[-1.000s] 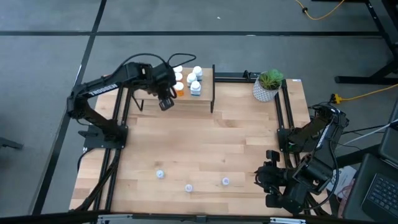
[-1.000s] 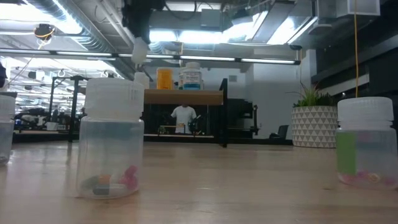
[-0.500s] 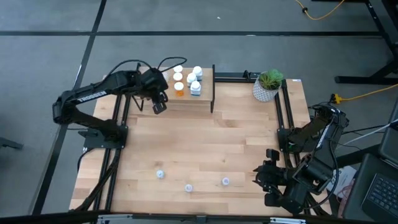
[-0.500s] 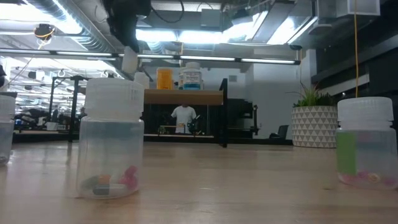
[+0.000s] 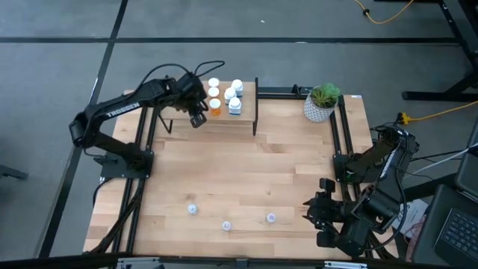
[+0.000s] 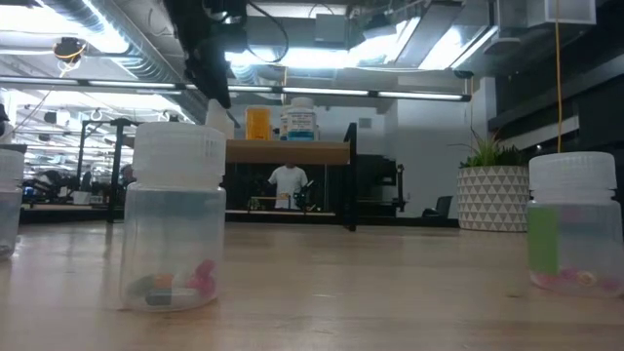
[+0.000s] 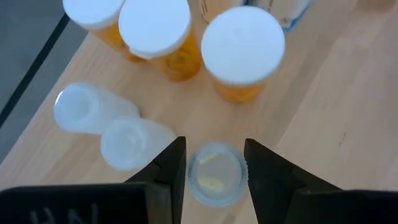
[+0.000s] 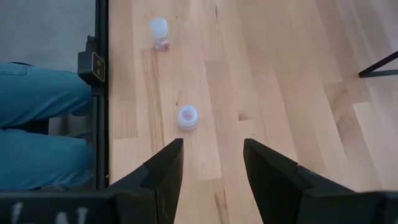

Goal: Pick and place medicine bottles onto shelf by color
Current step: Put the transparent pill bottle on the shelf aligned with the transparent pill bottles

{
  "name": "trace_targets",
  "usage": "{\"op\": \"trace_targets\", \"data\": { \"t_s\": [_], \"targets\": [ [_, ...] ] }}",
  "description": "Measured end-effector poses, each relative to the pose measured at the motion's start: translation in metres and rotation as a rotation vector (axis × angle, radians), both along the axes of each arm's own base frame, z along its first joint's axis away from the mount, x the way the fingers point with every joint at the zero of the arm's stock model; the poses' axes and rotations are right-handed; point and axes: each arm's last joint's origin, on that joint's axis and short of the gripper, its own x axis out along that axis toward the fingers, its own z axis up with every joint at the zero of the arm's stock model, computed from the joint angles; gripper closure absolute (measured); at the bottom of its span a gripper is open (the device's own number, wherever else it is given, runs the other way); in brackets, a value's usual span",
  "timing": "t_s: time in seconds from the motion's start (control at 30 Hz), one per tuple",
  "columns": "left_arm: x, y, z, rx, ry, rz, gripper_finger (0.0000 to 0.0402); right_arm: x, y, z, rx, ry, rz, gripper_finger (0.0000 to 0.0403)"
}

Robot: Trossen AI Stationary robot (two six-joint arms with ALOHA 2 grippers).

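Three clear vials point(image 5: 226, 225) stand near the table's front edge. The right gripper point(image 5: 312, 212) waits beside them, fingers parted and empty. On the shelf point(image 5: 246, 112) at the back, the left gripper point(image 7: 211, 163) straddles a clear vial point(image 7: 216, 173), fingers apart, near orange bottles point(image 7: 242, 53).

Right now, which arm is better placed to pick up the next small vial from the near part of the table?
The right. Its open gripper waits beside the nearest vial on the table. The left gripper is far off over the shelf.
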Motion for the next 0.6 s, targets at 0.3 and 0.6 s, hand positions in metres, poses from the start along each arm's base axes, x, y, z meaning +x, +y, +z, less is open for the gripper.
{"op": "trace_targets", "data": {
  "t_s": [0.3, 0.6],
  "targets": [
    [-0.0002, 0.0068, -0.0017, 0.009, 0.005, -0.001, 0.0279, 0.0001, 0.0, 0.0, 0.001, 0.001, 0.0, 0.0231],
    [-0.0004, 0.0066, -0.0019, 0.02, 0.019, -0.026, 0.0277, 0.0, 0.0, 0.0, 0.002, 0.002, -0.001, 0.0231]
  ]
}}
